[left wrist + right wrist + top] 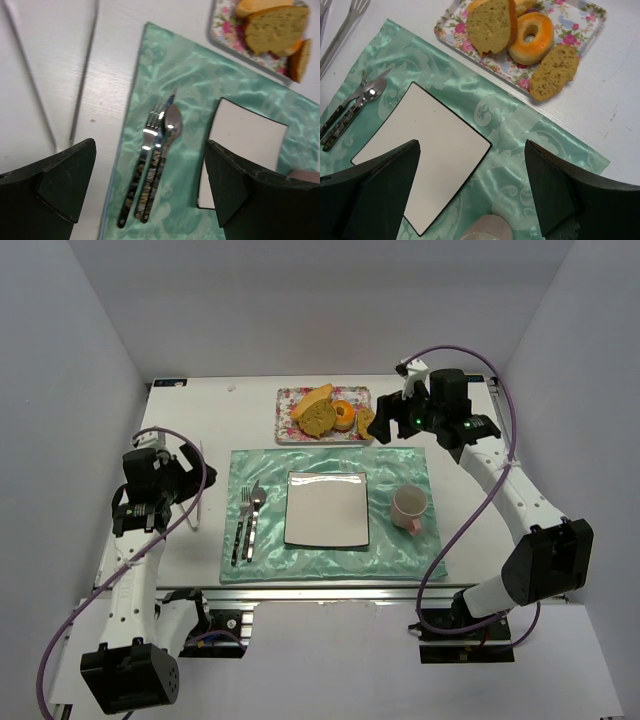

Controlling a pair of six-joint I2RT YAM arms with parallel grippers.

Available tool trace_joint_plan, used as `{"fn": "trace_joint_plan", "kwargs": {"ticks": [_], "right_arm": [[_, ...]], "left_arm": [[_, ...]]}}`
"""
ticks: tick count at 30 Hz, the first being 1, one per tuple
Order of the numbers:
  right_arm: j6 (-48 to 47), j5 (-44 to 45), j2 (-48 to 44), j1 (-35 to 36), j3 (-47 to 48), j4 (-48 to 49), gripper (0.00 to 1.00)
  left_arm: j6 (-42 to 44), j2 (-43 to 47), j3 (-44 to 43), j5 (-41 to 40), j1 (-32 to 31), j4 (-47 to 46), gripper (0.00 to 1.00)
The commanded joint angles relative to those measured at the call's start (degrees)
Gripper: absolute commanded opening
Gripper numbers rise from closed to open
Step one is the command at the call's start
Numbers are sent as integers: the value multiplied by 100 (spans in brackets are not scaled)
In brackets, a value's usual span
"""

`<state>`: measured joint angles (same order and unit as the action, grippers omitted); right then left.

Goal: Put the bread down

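Right fingers (385, 185) wide, empty; bread (554, 71) lies beyond them, toward the right finger, on the flowered tray (451, 37). Left fingers (60, 185) wide, empty, cutlery (150, 165) below the gap.

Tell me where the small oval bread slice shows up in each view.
Top external: bread at the floral tray's right end.
Left wrist: cannot tell; the tray is cut off there.
Right wrist: upper right, on the tray's edge.
Shared landmark: the white square plate.
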<state>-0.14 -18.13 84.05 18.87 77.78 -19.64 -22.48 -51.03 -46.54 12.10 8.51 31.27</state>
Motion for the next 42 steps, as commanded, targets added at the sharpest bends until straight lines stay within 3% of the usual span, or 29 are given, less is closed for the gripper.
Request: {"fn": "trace_joint_plan", "kwargs": {"ticks": [1,3,5,8,9,10,11,13,14,15,17,25,31,42], "right_arm": [[-739,-758,-240,-111,-105,110,89],[-1711,-1374,-197,-226,-70,-337,89],[-1831,-1886,-126,-340,-70,-514,89],[-1797,-2159,-126,-384,-140,-524,56],[-1770,-2177,-134,-393,-157,-480,25],[-1692,-2160,-152,-402,-184,-445,15],[-1656,-2151,-170,-402,-184,-418,13],[-1629,-2160,-178,-402,-184,-392,28],[-1612,-2142,-187,-402,-210,-374,55],[-1594,-2133,-213,-419,-245,-348,67],[-1533,-2133,-284,-455,-368,-243,81],[-1348,-2335,-311,-674,-518,-93,85],[-1138,-2502,-179,-806,-351,-40,85],[-1005,-2581,-196,-964,-333,-40,84]], "left_arm": [[244,119,-232,-882,19,625,98],[410,145,-241,-1103,19,714,98],[507,110,-276,-1455,19,767,98],[700,-100,-311,-1710,19,749,90],[753,-205,-337,-1763,19,767,81],[797,-337,-364,-1842,19,828,59],[806,-660,-460,-1930,19,889,50],[876,-978,-496,-1939,19,934,50],[920,-1241,-496,-1913,19,925,56],[956,-1365,-461,-1896,19,908,66],[1061,-1637,-452,-1887,19,855,87],[1325,-2974,-487,-1825,19,382,96],[1431,-3861,-654,-1781,19,-58,96],[1387,-4354,-628,-1860,19,-753,90]]}}
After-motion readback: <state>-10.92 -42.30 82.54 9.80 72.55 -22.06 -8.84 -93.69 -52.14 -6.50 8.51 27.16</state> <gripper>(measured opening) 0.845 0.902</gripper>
